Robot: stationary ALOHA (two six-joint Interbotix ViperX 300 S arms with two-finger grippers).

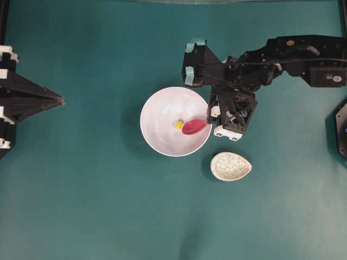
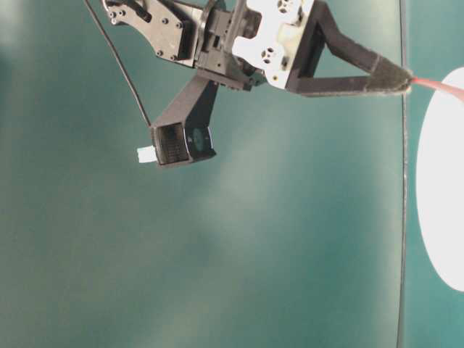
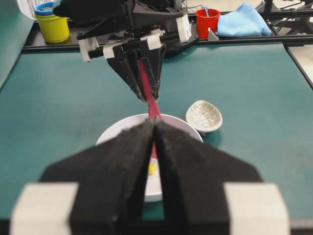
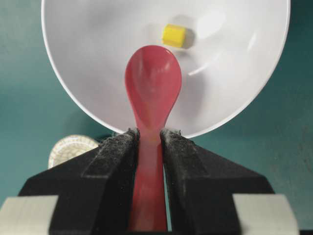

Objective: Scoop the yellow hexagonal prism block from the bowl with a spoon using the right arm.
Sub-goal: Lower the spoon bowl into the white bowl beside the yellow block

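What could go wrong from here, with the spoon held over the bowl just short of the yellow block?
1. The yellow block is much smaller than the scoop of the spoon and lies just beyond its tip; a push may slide it up the bowl wall rather than load it.
2. The right gripper pinches only the narrow handle, so pressing on the bowl could twist the spoon.
3. The bowl stands loose and might shift.

1. We see even, bright light from above, with soft shadows beside the bowl (image 1: 175, 121).
2. Glare spots shine inside the bowl in the right wrist view.
3. The table-level view is hazy, and the near fingers (image 3: 122, 166) are blurred.
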